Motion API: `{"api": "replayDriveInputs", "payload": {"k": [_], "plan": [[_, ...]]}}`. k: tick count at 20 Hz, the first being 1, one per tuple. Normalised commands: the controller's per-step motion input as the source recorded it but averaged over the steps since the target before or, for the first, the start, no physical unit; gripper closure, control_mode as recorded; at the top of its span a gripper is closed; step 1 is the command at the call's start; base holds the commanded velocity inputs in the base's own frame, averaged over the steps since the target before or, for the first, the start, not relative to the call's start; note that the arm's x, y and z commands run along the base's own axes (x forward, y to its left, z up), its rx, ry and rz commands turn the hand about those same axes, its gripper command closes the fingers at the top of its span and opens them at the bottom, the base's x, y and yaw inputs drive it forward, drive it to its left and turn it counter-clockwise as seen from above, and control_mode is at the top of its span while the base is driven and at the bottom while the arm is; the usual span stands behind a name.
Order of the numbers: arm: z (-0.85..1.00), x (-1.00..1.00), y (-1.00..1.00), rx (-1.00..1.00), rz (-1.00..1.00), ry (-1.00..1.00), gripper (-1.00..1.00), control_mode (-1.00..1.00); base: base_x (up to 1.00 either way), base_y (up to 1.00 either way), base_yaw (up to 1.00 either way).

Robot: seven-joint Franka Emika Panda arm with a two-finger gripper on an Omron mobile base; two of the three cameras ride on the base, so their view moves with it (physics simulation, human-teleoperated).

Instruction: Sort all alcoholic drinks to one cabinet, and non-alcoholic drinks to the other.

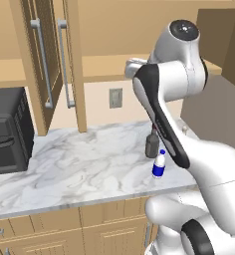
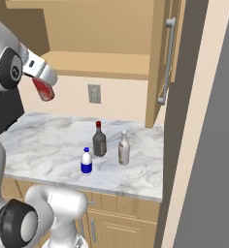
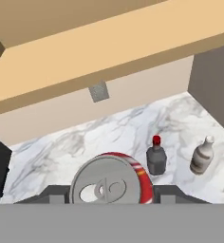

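Gripper (image 2: pixel 44 89) is clasping the red soda can (image 2: pixel 43 90), holding it raised above the marble counter (image 2: pixel 43 145), just in front of the open cabinet's (image 2: pixel 102 29) lower shelf (image 2: pixel 99 65). That shelf is sitting bare where it shows.

On the counter the dark grey bottle (image 2: pixel 99 140), pale beige bottle (image 2: pixel 124 149) and white blue-labelled bottle (image 2: pixel 86 162) are standing upright, near each other and apart. A black microwave (image 1: pixel 7 132) is sitting at the counter's left.

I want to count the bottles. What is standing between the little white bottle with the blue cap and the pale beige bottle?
The dark grey bottle with the red cap stands between the white bottle and the beige bottle, set a bit further back, in the right base view.
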Motion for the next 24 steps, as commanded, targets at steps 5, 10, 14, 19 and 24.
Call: {"api": "replayDriveInputs", "payload": {"k": [5,10,14,19,24], "plan": [[0.62,0.03,0.0,0.0,0.07,-0.15,1.0,-1.0,0.0,0.0,0.0],[0.3,0.34,-0.04,0.0,0.09,-0.05,1.0,-1.0,0.0,0.0,0.0],[0.05,0.66,0.0,0.0,0.1,0.0,1.0,-1.0,0.0,0.0,0.0],[0.0,0.56,0.0,-0.05,0.14,-0.12,1.0,-1.0,0.0,0.0,0.0],[-0.01,0.53,0.0,-0.09,0.16,-0.18,1.0,-1.0,0.0,0.0,0.0]]}}
